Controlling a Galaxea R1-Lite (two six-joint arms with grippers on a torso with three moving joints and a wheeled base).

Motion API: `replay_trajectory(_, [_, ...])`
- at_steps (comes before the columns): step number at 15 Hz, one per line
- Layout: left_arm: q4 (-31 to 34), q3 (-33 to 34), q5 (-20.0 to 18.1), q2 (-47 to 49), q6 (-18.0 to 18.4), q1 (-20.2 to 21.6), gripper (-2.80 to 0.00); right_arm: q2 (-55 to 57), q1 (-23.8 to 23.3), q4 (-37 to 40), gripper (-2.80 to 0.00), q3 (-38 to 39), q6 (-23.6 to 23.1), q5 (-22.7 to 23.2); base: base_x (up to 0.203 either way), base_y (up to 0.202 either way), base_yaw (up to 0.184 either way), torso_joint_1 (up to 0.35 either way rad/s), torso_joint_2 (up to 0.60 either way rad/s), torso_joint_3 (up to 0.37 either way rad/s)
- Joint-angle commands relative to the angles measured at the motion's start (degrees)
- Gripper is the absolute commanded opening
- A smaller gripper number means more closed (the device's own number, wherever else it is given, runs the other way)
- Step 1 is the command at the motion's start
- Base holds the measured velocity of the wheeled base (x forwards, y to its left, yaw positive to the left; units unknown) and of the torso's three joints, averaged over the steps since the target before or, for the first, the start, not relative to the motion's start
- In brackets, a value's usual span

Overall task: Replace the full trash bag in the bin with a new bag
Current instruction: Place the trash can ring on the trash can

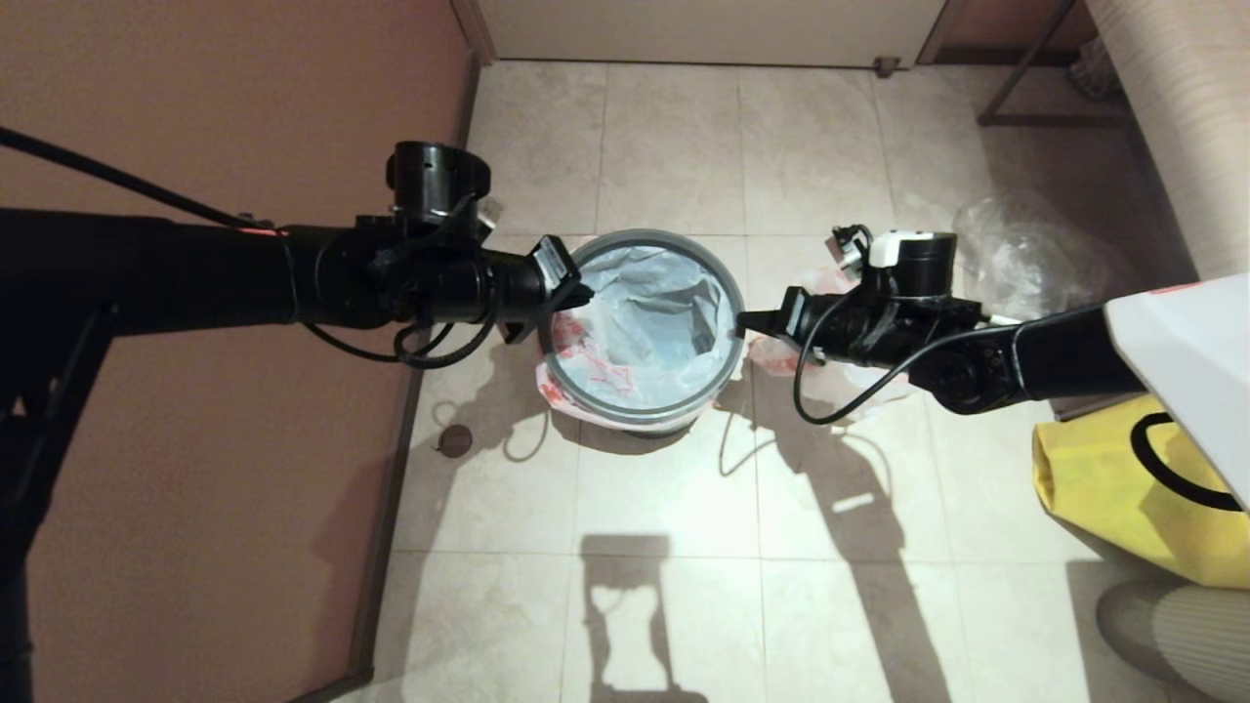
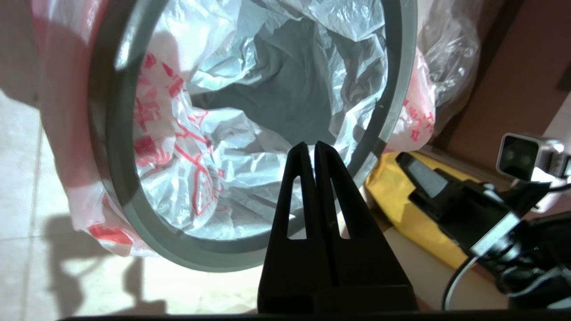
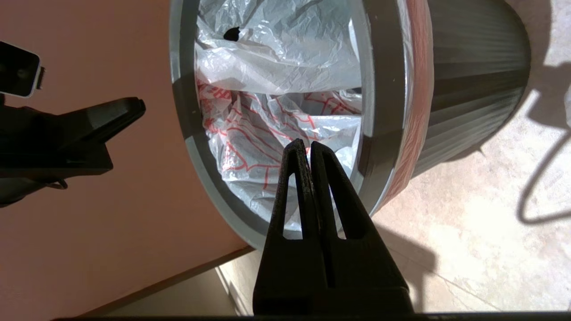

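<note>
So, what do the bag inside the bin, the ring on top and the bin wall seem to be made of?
The new bag: thin translucent plastic film, by its fine creases, sheen and red print. The grey ring: probably hard moulded plastic, with a smooth matt face and even thickness. The bin: likely rigid plastic, dark, with fine vertical ribs and a slight shine.

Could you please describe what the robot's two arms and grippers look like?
Both arms are matte black tubes, the right one with a white shell farther up, with loose black cables looping beneath them. The left gripper and right gripper end in narrow black wedge-shaped jaws with slotted cut-outs. A small silver-faced camera block sits behind each gripper. The right arm's wrist cylinder has a white cap, the left's is all black.
</note>
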Motion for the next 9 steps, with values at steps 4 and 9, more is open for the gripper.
replay_trajectory(4, [-6.2, 3.14, -0.78, -0.08, 1.12, 3.09, -2.8, 4.92, 0.13, -0.38, -2.8, -5.56, 0.26, 0.17, 0.0, 0.0, 0.0, 0.0, 0.0, 0.0])
replay_trajectory(9, [-9.8, 3.11, -1.01, 4.91, 2.89, 4.49, -2.8, 8.85, 0.29, 0.2, -2.8, -12.68, 0.19, 0.17, 0.0, 0.0, 0.0, 0.0, 0.0, 0.0])
